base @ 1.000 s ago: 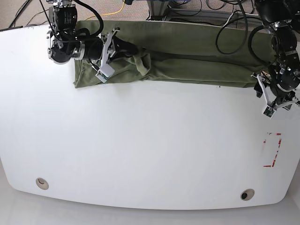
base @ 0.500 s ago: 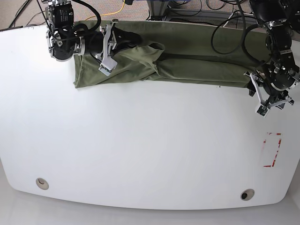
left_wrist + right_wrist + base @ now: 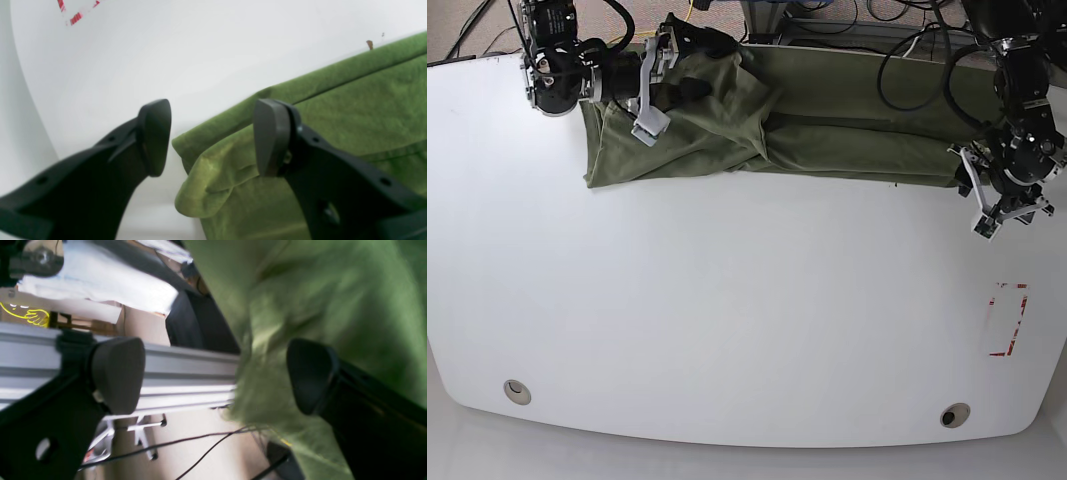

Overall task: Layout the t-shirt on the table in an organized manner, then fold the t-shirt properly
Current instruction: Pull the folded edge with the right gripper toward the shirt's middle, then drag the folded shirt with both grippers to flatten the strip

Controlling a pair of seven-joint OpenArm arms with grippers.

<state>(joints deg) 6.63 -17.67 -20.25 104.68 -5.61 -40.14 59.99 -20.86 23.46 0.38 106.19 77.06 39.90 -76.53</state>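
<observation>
The olive-green t-shirt (image 3: 827,130) lies bunched in a long band along the far edge of the white table (image 3: 727,320). Its left part is heaped toward the back edge. My right gripper (image 3: 659,85) hovers over that heap. In the right wrist view, my right gripper (image 3: 213,373) is open, with blurred t-shirt (image 3: 333,306) fabric hanging beside the right finger. My left gripper (image 3: 1010,217) sits at the shirt's right end. In the left wrist view, my left gripper (image 3: 210,136) is open, with a rolled corner of the t-shirt (image 3: 206,180) between its fingers.
A red-marked rectangle (image 3: 1007,320) is near the table's right edge, and two metal grommets (image 3: 517,391) (image 3: 951,415) sit near the front edge. Cables (image 3: 907,50) and a metal rail (image 3: 186,366) lie behind the far edge.
My right gripper has swung toward the far edge, dragging the shirt's left fold with it, and has opened and let the fabric go. My left gripper has stayed at the shirt's right end.
</observation>
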